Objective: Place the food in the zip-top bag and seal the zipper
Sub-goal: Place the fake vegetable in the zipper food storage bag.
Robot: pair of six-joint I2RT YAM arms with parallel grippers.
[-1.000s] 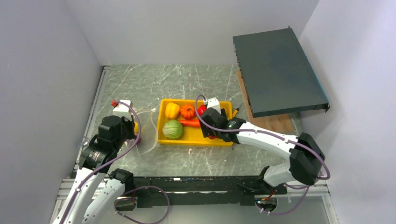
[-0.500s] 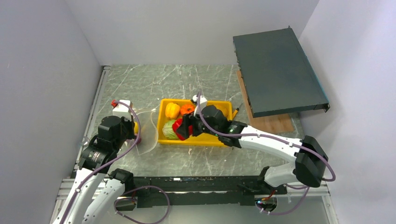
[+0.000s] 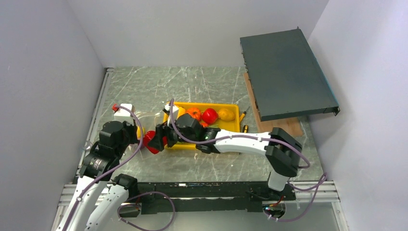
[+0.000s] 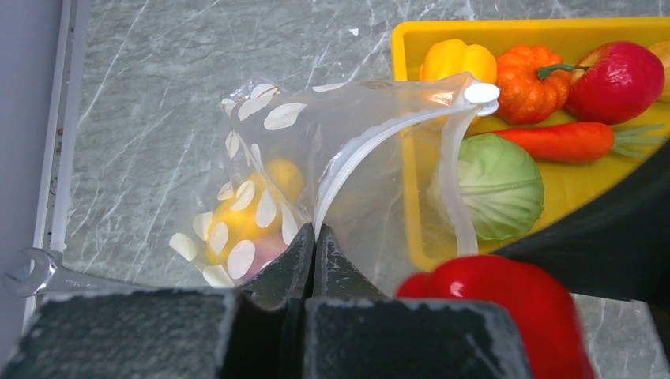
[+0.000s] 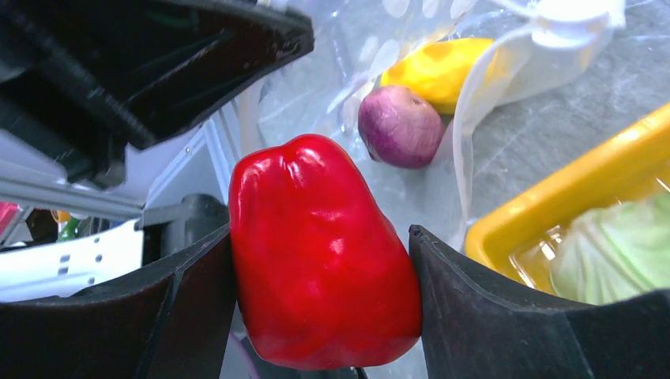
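My left gripper (image 4: 314,237) is shut on the zipper (image 4: 371,142) of the clear dotted zip-top bag (image 4: 269,150), holding its mouth up and open toward the yellow tray (image 4: 403,47). Pinched between the fingers of my right gripper (image 5: 320,260) is the red pepper (image 5: 324,253), just outside the bag's mouth and above the table (image 3: 150,142). A purple onion (image 5: 399,126) and yellow pieces (image 5: 434,71) lie inside the bag. In the tray are the yellow pepper (image 4: 458,59), pumpkin (image 4: 529,75), tomato (image 4: 616,79), carrot (image 4: 569,142) and cabbage (image 4: 494,185).
A dark grey flat case (image 3: 286,72) rests tilted on a wooden board (image 3: 281,127) at the back right. A wrench (image 4: 31,272) lies by the table's left edge. Grey walls close in both sides. My right arm (image 3: 240,142) stretches across the tray's front.
My right gripper has lifted the red pepper out of the tray and carried it left to the bag's mouth. The left gripper has kept its hold on the bag.
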